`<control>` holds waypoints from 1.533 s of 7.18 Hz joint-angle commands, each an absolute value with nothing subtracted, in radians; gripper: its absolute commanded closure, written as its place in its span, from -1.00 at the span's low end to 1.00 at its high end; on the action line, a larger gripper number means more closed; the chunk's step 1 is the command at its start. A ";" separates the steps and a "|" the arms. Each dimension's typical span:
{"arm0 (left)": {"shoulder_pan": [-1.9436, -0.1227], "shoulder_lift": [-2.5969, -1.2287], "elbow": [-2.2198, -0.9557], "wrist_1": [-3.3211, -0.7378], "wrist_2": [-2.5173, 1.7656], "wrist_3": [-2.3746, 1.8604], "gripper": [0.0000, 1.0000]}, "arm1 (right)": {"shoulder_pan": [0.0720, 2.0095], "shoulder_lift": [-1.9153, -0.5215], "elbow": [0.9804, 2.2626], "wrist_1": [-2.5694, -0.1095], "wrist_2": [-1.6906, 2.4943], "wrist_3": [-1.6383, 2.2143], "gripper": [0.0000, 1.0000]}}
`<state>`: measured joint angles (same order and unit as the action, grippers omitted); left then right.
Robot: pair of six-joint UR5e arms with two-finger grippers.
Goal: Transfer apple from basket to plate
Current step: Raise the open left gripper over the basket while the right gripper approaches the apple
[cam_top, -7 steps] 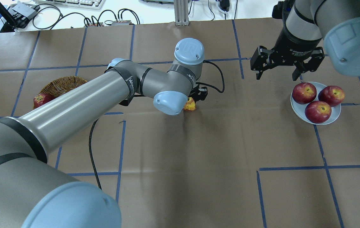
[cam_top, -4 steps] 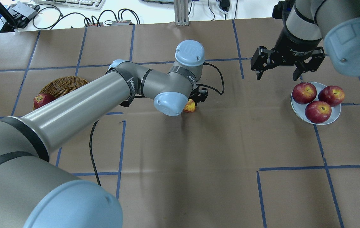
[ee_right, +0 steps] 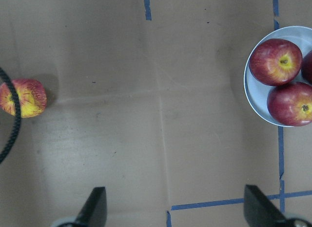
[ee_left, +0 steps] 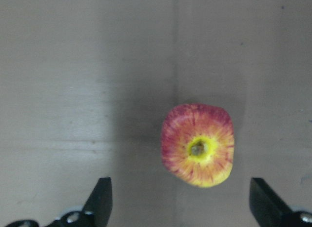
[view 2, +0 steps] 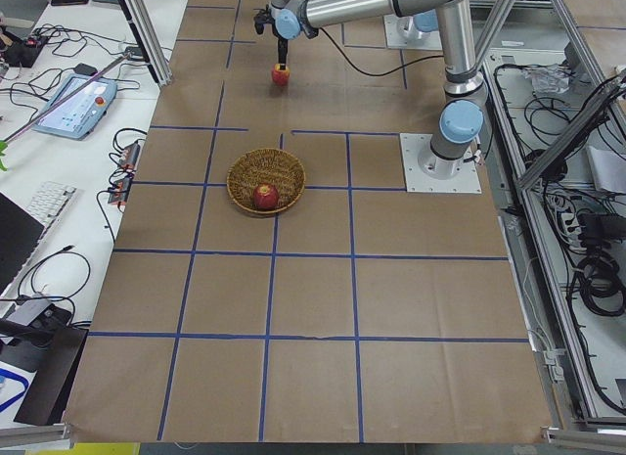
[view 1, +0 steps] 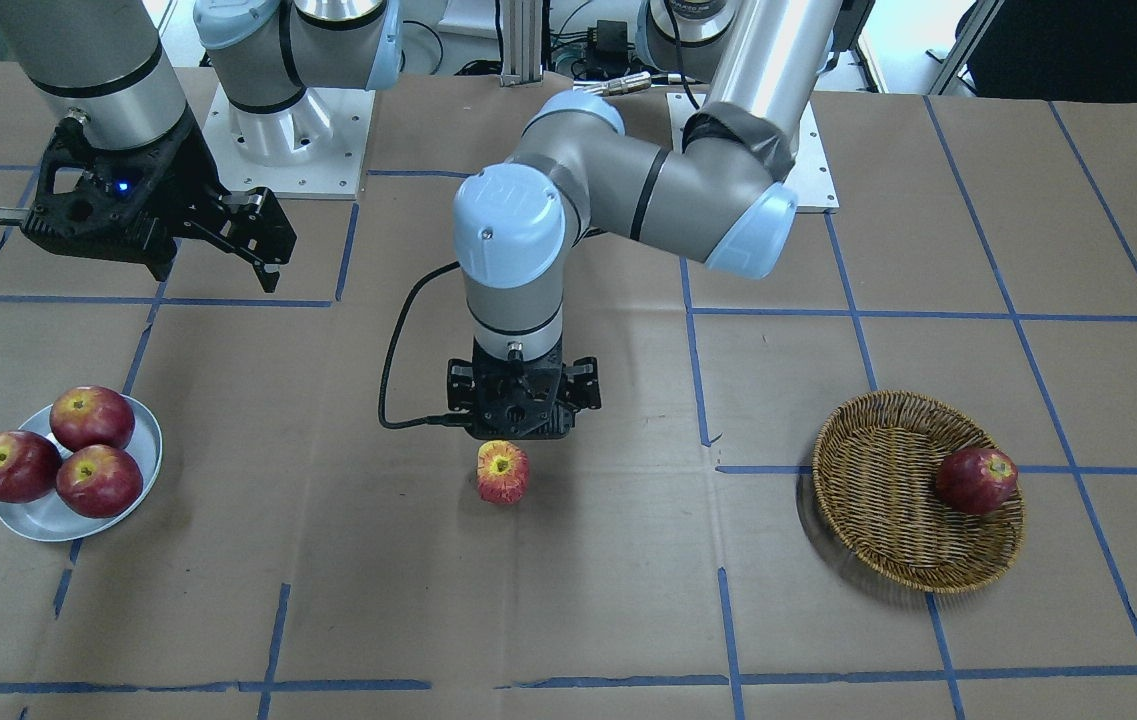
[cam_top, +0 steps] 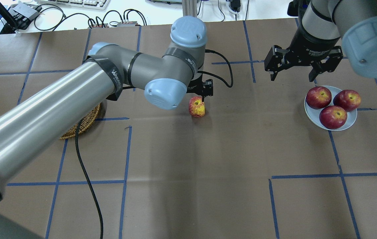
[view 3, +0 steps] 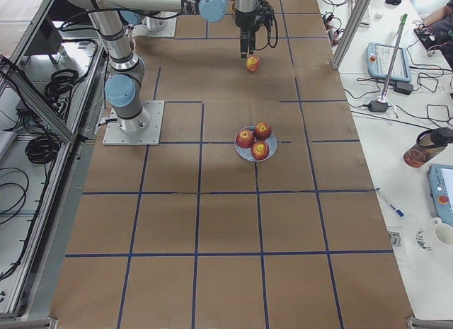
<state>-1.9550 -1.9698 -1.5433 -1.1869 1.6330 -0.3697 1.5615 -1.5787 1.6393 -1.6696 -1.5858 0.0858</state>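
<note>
The left gripper (ee_left: 179, 200) hangs spread and empty, the apple (ee_left: 197, 145) loose on the table (ee_left: 73, 66) just below it. An off-centre grasp could knock it rolling.

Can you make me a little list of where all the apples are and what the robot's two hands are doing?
stripy apple: sitting on the brown table, between the basket and the plate, not held
left hand: open, fingers wide apart, just above the stripy apple
right hand: open and empty, in the air near the plate
plate: three dark red apples on it
basket: one dark red apple inside
</note>
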 commanded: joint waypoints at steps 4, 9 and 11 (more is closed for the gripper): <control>-1.714 -1.550 -1.600 -1.525 1.628 -0.042 -0.97 | 1.575 -1.575 1.635 -1.686 -1.574 0.100 -1.00; -1.625 -1.407 -1.690 -1.523 1.579 0.022 -0.98 | 1.865 -1.289 1.482 -1.848 -1.585 0.390 -1.00; -1.620 -1.420 -1.693 -1.523 1.578 0.026 -0.98 | 1.937 -1.148 1.492 -2.006 -1.589 0.417 -1.00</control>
<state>-1.6235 -1.4125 -1.6902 -1.5230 1.5773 0.0204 1.8954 -1.2358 1.4890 -1.9118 -1.5863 0.3958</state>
